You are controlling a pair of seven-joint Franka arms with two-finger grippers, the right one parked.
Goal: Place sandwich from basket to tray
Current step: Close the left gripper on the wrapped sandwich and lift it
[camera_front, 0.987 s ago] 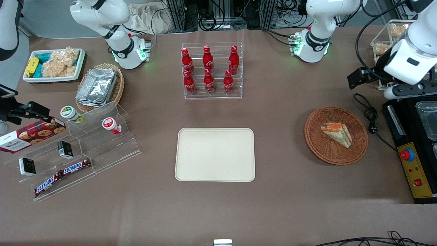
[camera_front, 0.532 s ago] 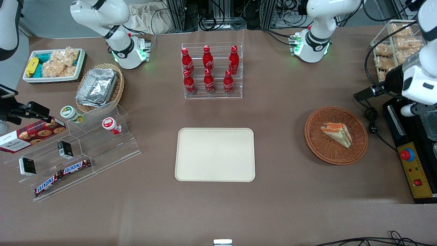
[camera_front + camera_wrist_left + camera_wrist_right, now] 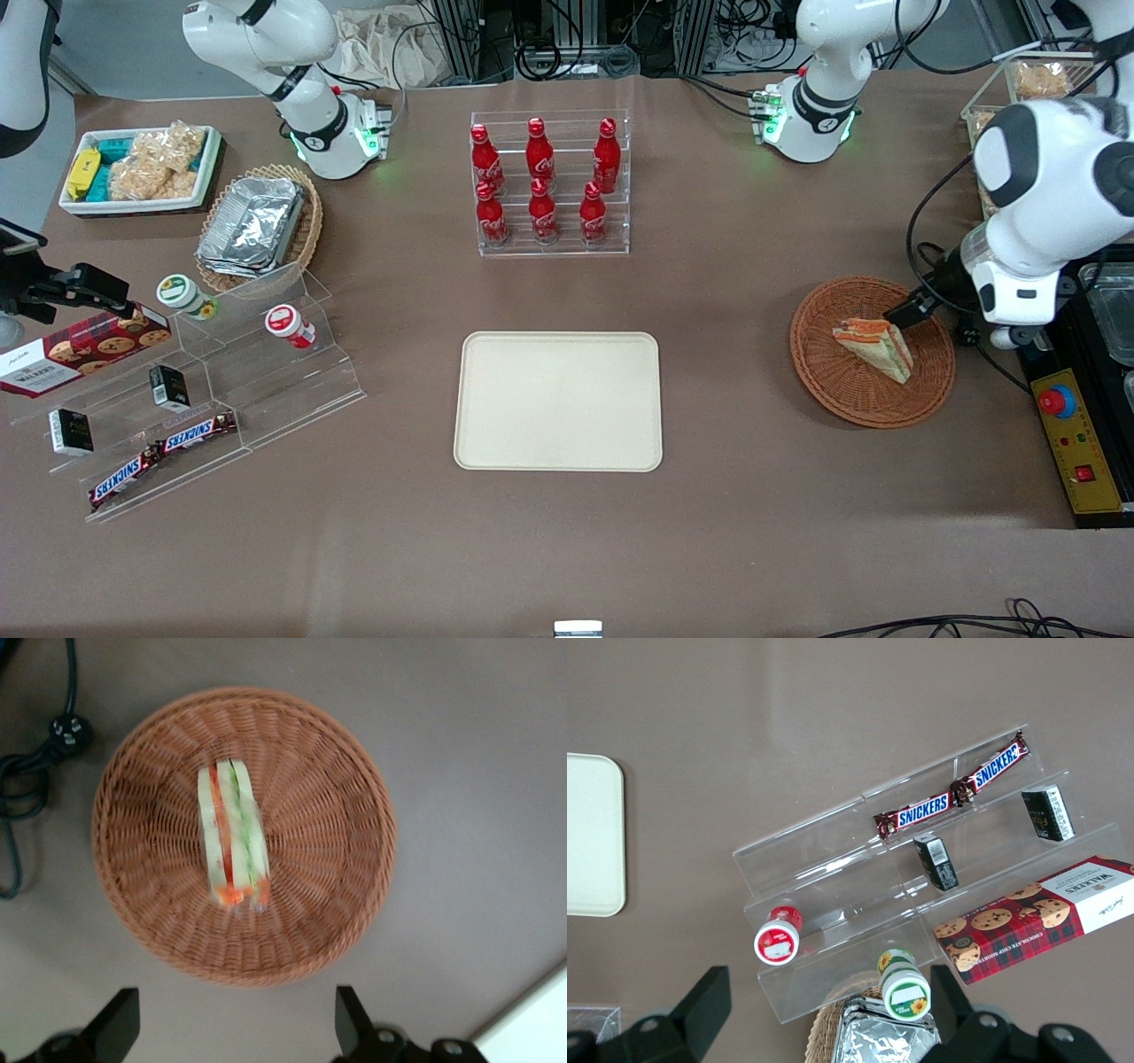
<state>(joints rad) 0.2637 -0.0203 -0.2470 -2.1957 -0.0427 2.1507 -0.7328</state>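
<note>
Arrived over basket [image 3: 244,833], tool [image 3: 237,1032] gapes; front view seemingly shows this.

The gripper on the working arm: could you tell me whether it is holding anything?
Nothing: the gripper hangs open above the basket, and the sandwich lies untouched in it.

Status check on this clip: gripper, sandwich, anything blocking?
Gripper open, above the basket rim, holding nothing. Sandwich lying in the basket, untouched. Tray bare; nothing between basket and tray.
</note>
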